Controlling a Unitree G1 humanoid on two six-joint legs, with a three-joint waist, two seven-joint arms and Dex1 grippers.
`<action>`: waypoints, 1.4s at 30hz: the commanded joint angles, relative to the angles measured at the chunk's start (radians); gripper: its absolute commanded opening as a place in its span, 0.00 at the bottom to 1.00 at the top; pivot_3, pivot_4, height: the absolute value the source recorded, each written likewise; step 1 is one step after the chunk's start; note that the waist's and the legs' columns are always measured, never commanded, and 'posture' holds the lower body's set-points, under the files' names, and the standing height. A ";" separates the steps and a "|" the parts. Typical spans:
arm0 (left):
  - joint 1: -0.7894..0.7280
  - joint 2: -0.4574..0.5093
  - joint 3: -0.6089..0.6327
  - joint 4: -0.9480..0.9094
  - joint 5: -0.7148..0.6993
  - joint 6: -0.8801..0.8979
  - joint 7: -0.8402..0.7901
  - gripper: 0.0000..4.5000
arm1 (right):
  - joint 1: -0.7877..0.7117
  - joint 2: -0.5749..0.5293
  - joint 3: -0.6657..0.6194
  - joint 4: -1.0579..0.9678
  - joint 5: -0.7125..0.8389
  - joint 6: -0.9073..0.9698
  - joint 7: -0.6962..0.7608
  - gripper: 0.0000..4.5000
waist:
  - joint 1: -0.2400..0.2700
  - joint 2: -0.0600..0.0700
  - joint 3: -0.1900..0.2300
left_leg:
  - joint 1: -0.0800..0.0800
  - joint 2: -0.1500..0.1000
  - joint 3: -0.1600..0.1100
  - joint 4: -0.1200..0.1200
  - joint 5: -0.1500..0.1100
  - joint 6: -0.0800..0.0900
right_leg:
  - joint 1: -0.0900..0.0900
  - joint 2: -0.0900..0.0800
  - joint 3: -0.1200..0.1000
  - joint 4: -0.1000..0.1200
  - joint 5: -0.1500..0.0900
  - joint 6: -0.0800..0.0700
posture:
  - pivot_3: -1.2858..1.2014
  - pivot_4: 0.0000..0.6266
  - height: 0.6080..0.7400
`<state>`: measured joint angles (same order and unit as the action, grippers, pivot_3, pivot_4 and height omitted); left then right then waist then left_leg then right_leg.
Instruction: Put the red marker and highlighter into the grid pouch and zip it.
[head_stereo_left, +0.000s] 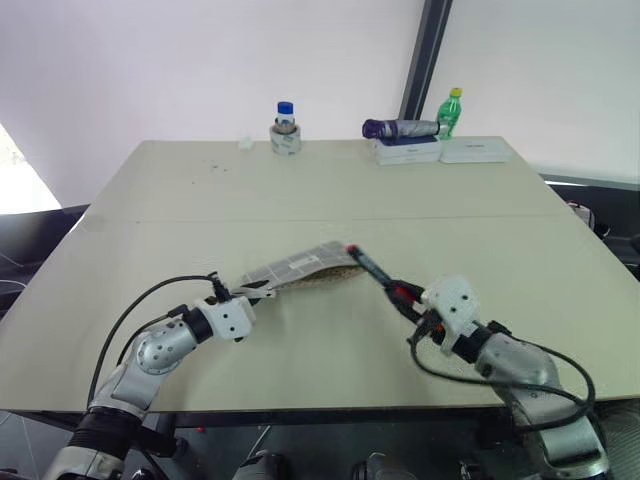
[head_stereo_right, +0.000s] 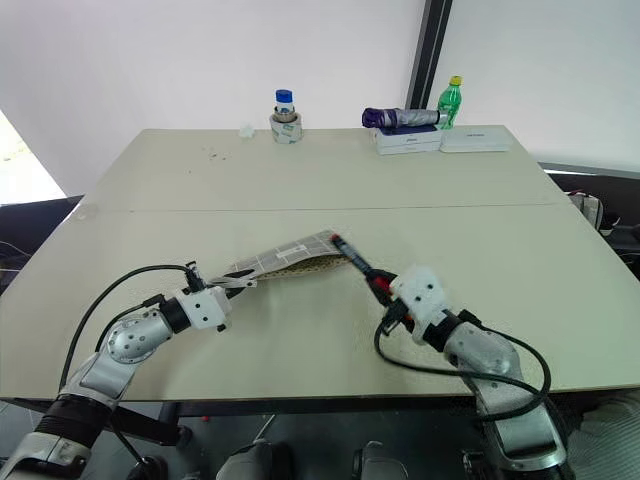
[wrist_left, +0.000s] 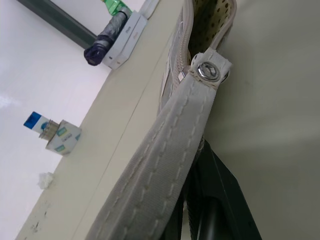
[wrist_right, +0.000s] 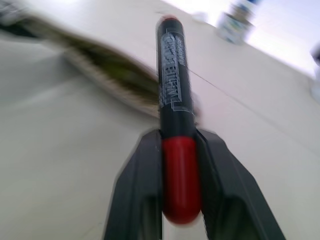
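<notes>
Seen from above and in front: a wide pale beige worktop (head_stereo_left: 300, 190) against a white wall.

Near the front edge, toward the left: the left gripper (head_stereo_left: 243, 297), jaws closed tight on the fabric end tab of the grid pouch (head_stereo_left: 300, 268). Grey with thin white grid lines, the pouch lifted at that end and stretched out toward the middle of the worktop, its far end resting on the surface. In the left wrist view: the stitched grey strap (wrist_left: 165, 165) running up from between the black fingers (wrist_left: 220, 200) to a metal rivet, with the zipper parted beyond it and a pale dotted lining visible inside the opening.

Near the front edge, toward the right: the right gripper (head_stereo_left: 412, 304), jaws clamped on the red end of the red marker (head_stereo_left: 378, 277). Marker held roughly level, dark printed barrel pointing forward and left, its tip right at the pouch's open far end; whether the tip is touching or inside the mouth cannot be told. Something yellowish-green dimly visible within the blurred pouch opening in the right wrist view.

Along the back edge: a blue-capped jar (head_stereo_left: 285, 113) standing on a roll of tape (head_stereo_left: 286, 139), a folded purple umbrella (head_stereo_left: 400, 128) lying on white boxes (head_stereo_left: 440, 151), and a green bottle (head_stereo_left: 451, 111) behind them.
</notes>
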<state>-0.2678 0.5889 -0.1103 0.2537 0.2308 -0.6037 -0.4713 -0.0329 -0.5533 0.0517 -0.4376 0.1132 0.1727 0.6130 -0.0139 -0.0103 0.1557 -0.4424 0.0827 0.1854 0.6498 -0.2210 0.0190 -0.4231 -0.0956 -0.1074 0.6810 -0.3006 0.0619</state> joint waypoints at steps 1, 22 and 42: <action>-0.008 -0.001 0.007 -0.029 -0.006 -0.009 0.014 0.00 | -0.042 -0.021 0.031 0.064 -0.048 -0.112 0.036 0.08 | 0.001 0.000 0.000 | 0.000 0.000 0.000 0.000 0.000 0.000 | 0.000 0.000 0.000 0.000 0.000 0.000 | 0.52 0.24 1.00; -0.012 0.013 -0.014 -0.086 0.014 -0.013 -0.012 0.00 | -0.498 -0.068 0.236 0.579 -0.377 -0.569 0.094 0.08 | -0.004 0.000 0.000 | 0.000 0.000 0.002 0.001 0.004 -0.007 | -0.001 0.000 0.000 0.001 0.000 0.000 | 0.52 0.24 1.00; -0.002 0.001 -0.015 -0.125 0.004 0.032 -0.021 0.00 | -0.659 0.001 0.260 0.756 -0.307 -0.781 0.143 0.99 | 0.001 0.001 0.001 | 0.000 0.001 0.004 0.001 0.005 -0.008 | -0.001 0.000 0.000 0.002 0.000 0.000 | 0.52 0.24 1.00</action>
<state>-0.2716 0.5895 -0.1425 0.1672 0.2488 -0.5732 -0.5073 -0.6939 -0.5377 0.3641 0.3852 -0.2614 -0.6039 0.7430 -0.0130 -0.0097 0.1563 -0.4425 0.0833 0.1891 0.6511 -0.2160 0.0113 -0.4239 -0.0956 -0.1073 0.6826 -0.3004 0.0620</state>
